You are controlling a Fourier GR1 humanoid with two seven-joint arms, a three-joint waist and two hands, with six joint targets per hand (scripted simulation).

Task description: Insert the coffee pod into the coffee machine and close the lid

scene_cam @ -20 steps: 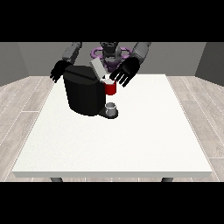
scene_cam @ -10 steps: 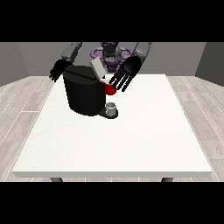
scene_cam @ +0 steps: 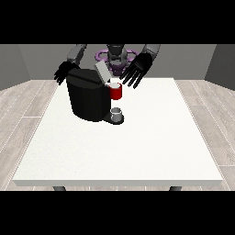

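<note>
Coffee pod [scene_cam: 114,83]: a small pale disc seated in the red holder [scene_cam: 116,92] at the machine's front, just below and slightly inward of the hand at the view's right; whether it sits fully down in its seat I cannot tell
Coffee machine [scene_cam: 87,98]: black, bulky block on the white table [scene_cam: 137,147], between the two hands; it looks heavy and stiff enough to stay put under a push on the lid
Lid [scene_cam: 102,71]: grey flap, raised and tilted, hinged at the machine's top, just beside the fingertips of the hand at the view's right, on its inner side
Cup [scene_cam: 117,113]: small grey cup on the drip stand, well below that same hand, under the red holder
Hand at the view's right [scene_cam: 137,69]: fingers spread wide and fairly straight, holding nothing, hovering just above and outward of the pod
Hand at the view's left [scene_cam: 62,73]: behind the machine's far upper corner, fingers hanging relaxed, nothing in it; whether it touches the casing I cannot tell
Handling, pod: judged light, rigid and smooth, apt to slip; best pinched by its rim, or simply pressed flat from above
Handling, lid: judged a thin stiff plate that swings on its hinge; best pushed at its free upper edge, away from the hinge
Step in hand: likely the pod is placed and the lid remains to be shut
</note>
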